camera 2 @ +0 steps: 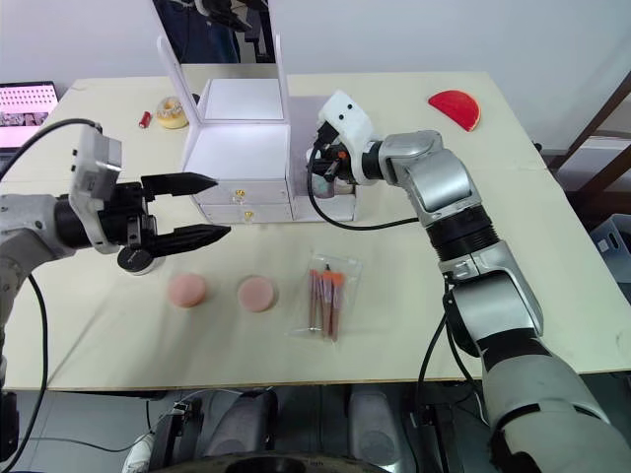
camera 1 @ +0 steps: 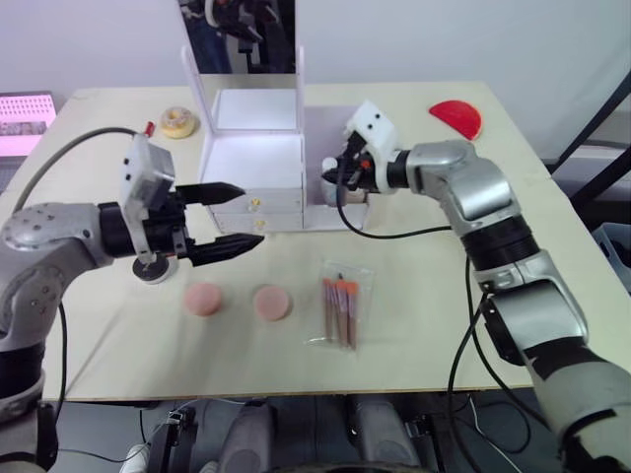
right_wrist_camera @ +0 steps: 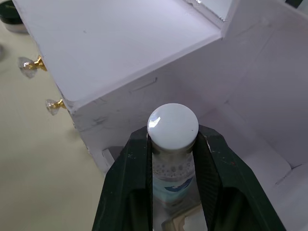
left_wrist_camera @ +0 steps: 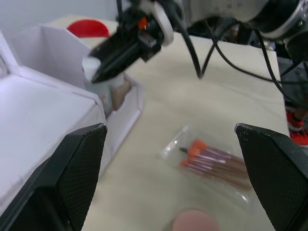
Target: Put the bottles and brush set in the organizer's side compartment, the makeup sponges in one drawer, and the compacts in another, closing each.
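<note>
In the left eye view, the right hand (camera 1: 333, 174) reached across the desk (camera 1: 414, 325) to the white organizer (camera 1: 252, 172), clamped on a bottle (camera 1: 329, 183) at its side compartment, the open bay being where the task wants bottles to stand. The left hand (camera 1: 237, 219) hovered with its fingers spread and empty in front of the two drawers, above the two pink makeup sponges (camera 1: 237, 301), probably waiting its turn. The brush set (camera 1: 340, 307), in its clear sleeve, lay flat on the desk near the sponges, not yet stowed. A dark compact (camera 1: 153, 269) sat under the left wrist, a yellowish round item (camera 1: 179, 122) lay beside the organizer, and a red compact (camera 1: 456, 118) lay well apart at the far right.

The right eye view showed the same layout; both drawers looked shut.

From the left wrist view, the bottle's white cap stood between the right hand's fingers just above the compartment, beside another bottle (left_wrist_camera: 118, 96) already inside.

The right wrist view showed the fingers (right_wrist_camera: 132, 178) pinching the bottle just beneath its cap, upright, likely so it would settle on its base when released.
</note>
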Controlling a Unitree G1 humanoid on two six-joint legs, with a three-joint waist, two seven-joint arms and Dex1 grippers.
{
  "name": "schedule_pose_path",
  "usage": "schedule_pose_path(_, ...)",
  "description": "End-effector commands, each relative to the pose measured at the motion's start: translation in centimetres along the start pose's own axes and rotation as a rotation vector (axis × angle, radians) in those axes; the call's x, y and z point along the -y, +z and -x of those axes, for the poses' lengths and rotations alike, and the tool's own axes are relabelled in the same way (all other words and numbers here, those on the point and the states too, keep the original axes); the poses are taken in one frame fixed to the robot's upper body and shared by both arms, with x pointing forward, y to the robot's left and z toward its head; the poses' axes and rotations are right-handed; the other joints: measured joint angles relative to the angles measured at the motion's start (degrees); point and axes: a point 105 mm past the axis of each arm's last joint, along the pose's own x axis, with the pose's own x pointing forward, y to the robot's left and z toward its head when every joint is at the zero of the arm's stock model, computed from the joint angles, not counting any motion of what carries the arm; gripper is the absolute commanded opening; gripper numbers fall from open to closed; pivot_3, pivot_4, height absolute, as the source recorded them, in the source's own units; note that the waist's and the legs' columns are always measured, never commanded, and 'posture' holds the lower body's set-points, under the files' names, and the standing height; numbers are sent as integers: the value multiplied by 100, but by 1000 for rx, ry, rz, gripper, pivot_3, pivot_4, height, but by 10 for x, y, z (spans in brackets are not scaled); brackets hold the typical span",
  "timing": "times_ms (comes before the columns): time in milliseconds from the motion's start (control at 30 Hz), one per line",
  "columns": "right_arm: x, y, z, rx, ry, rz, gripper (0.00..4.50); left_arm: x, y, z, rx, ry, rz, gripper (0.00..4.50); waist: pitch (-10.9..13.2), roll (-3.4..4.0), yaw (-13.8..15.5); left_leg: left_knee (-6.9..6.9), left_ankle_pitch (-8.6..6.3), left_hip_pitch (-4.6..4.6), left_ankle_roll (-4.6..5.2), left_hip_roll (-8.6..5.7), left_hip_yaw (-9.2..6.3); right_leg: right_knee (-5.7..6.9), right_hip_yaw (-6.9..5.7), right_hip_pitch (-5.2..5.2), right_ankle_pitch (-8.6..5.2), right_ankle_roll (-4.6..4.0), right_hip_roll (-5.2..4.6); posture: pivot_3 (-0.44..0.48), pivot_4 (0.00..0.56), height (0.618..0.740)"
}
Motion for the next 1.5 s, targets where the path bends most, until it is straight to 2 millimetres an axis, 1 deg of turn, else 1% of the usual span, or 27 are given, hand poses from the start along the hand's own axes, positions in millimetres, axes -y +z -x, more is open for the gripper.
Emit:
schedule_pose_path(33,2,9,-2,22,-17,39,668,2,13,3,30,5,-35,4500,0,0,-4,0,0,1,0,0,0,0,0,0,0,0,0,0,150,740)
schedule_pose_path(133,-1,4,-9,9,-14,36,668,2,13,2,31,4,-35,4500,0,0,-3,-1,0,1,0,0,0,1,0,0,0,0,0,0,150,740)
schedule_pose_path(300,-4,1,-13,0,-14,35,668,2,13,1,27,2,-34,4500,-1,-1,-3,1,1,4,-1,0,0,3,0,2,1,0,0,0,150,740)
schedule_pose_path(333,-3,1,-13,0,-16,35,1708,2,13,1,27,2,-34,4500,-1,-1,-4,1,1,5,-1,0,0,5,0,2,1,-1,0,0,150,740)
schedule_pose_path(367,-3,1,-13,0,-17,35,1946,2,13,1,27,2,-34,4500,0,0,-6,1,1,7,-2,0,0,7,0,2,1,-1,0,0,150,740)
schedule_pose_path(533,-2,8,-8,15,-22,43,4453,2,13,0,25,0,-33,4500,-1,-1,-2,2,2,8,-3,0,0,10,0,2,1,-1,1,0,150,740)
schedule_pose_path(700,0,26,5,56,-24,53,4453,1,13,-1,23,0,-33,4500,1,1,-2,0,2,8,-3,0,0,10,1,2,1,0,1,0,150,740)
schedule_pose_path(833,-2,40,21,87,-15,78,4453,0,11,-1,22,3,-29,4500,1,1,1,-1,2,6,-3,0,-1,8,0,2,1,0,1,0,150,740)
schedule_pose_path(900,-4,52,38,115,-10,103,4453,-3,9,1,18,11,-21,4500,1,2,3,-1,2,5,-3,0,-1,5,1,2,1,0,1,0,150,740)
schedule_pose_path(967,-7,66,64,151,-3,118,4453,-10,4,6,5,39,-10,4500,4,6,20,-2,2,4,-3,0,-1,5,0,2,0,1,0,0,150,740)
schedule_pose_path(1067,-14,76,92,187,-1,97,4453,-21,-6,19,-18,92,8,4500,4,6,17,-3,1,1,-2,0,-2,1,0,2,-1,2,0,0,150,740)
schedule_pose_path(1100,-16,78,98,195,-1,88,4453,-23,-8,22,-25,103,12,4500,3,6,13,-3,1,2,-2,0,-2,1,0,2,-1,2,0,0,150,740)
schedule_pose_path(1133,-18,77,110,204,-5,72,4453,-27,-13,29,-39,127,22,4500,3,6,2,-3,1,2,-2,0,-2,0,0,2,-2,2,1,0,150,740)
schedule_pose_path(1200,-20,68,135,205,-34,32,4453,-37,-25,48,-70,193,52,4500,3,5,6,-5,0,6,0,0,-1,1,0,2,-11,-15,1,0,150,740)
schedule_pose_path(1267,-21,49,158,195,-72,-26,4453,-47,-41,69,-130,264,59,4500,3,5,19,-6,0,7,1,1,-1,2,0,2,-13,-16,0,0,150,740)
schedule_pose_path(1400,-17,-15,200,82,-218,-124,4453,-72,-65,114,-189,434,73,4500,3,5,93,-3,-1,0,2,0,2,-7,0,4,-17,-19,-1,0,150,740)
schedule_pose_path(1433,-18,-34,212,45,-259,-146,4453,-76,-70,125,-198,472,78,4500,2,3,125,1,-1,-2,2,-1,4,-9,1,4,-17,-20,-2,0,150,740)
schedule_pose_path(1500,-23,-60,232,-3,-318,-184,4453,-82,-77,142,-209,528,90,4500,-2,-4,189,-1,-1,0,2,0,4,-9,0,5,-17,-21,-1,0,150,740)
